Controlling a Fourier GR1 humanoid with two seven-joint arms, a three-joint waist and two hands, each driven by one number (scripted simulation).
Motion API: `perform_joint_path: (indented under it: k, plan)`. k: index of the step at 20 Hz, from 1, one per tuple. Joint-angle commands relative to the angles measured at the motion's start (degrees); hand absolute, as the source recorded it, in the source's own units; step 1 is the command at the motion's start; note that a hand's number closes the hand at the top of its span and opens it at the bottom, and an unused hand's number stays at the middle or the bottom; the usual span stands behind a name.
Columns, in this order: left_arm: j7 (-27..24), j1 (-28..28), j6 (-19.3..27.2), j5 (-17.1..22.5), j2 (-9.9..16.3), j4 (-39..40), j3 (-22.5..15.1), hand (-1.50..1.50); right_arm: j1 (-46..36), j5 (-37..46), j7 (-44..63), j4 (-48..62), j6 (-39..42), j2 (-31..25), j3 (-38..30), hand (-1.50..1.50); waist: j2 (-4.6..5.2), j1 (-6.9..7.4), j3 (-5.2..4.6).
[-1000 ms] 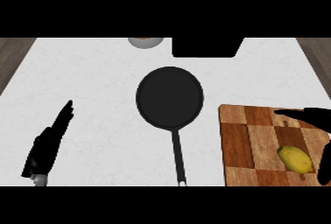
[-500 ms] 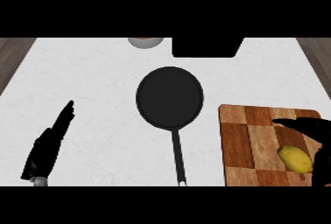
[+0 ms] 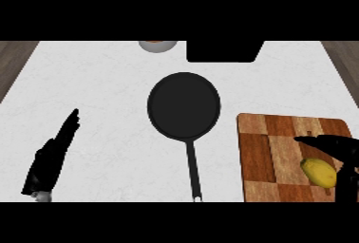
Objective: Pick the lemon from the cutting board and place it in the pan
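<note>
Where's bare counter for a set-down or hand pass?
Bare counter lies between the left hand and the pan, and between its handle and the cutting board. Crowded on the board: right hand over the lemon.

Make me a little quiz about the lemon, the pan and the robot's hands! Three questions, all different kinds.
1. True or false: the lemon is already inside the pan.
2. Which hand is beside the lemon? A) left hand B) right hand
3. Fill in: the lemon lies on the ______.

Key:
1. False. It still lies on the cutting board, to the right of the pan.
2. B. The right hand is at the lemon with its fingers open, not curled round it; the left hand rests far away at the view's left.
3. Cutting board.
</note>
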Motion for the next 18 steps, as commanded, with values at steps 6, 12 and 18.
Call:
perform_joint_path:
  k: [6,12,18]
  plan:
    - [0.61,1.77,-2.64,-1.61,-2.08,-2.43,1.93,0.00,0.35,11.13,-7.26,6.33,-2.28,4.14,-0.13,-1.50,0.03,0.18,0.01]
    - [-1.97,0.73,0.41,-7.77,-7.37,1.64,-2.17,0.00,1.58,15.25,-12.98,10.11,-5.62,5.19,-0.99,-1.50,0.04,0.03,0.01]
    - [-6.27,2.92,-3.26,-4.41,-3.97,2.91,3.57,0.00,2.32,11.84,-10.28,5.10,-2.31,8.72,-4.97,1.50,-0.06,-0.15,-0.04]
